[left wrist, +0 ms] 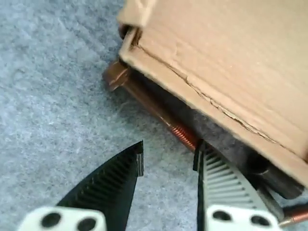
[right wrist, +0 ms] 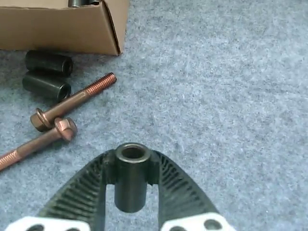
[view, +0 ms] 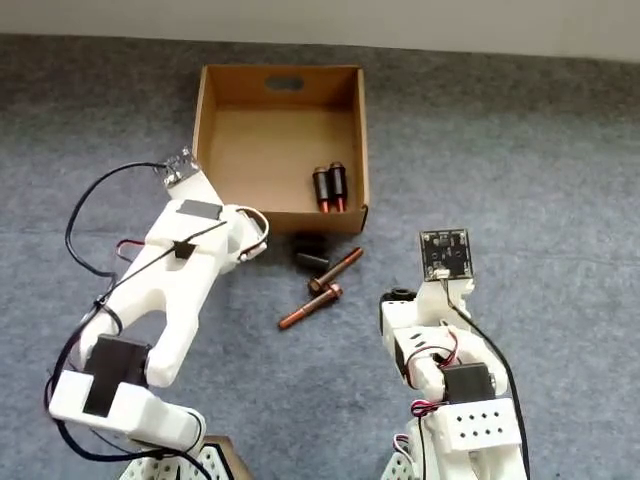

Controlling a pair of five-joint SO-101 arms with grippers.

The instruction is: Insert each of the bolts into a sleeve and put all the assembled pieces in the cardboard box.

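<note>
Right wrist view: black sleeve [right wrist: 130, 185] in grip of right pincer [right wrist: 131, 160].

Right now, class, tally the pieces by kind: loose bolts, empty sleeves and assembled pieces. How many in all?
Loose bolts: 3
Empty sleeves: 3, one in the right gripper
Assembled pieces, in the cardboard box: 2
Total: 8

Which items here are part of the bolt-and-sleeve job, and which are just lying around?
Job: cardboard box; two assembled pieces inside it; two loose sleeves; two loose bolts; third bolt along the box wall; sleeve held in right gripper; left gripper, open.
Not the job: grey carpet; brown board edge by left arm's base.
</note>
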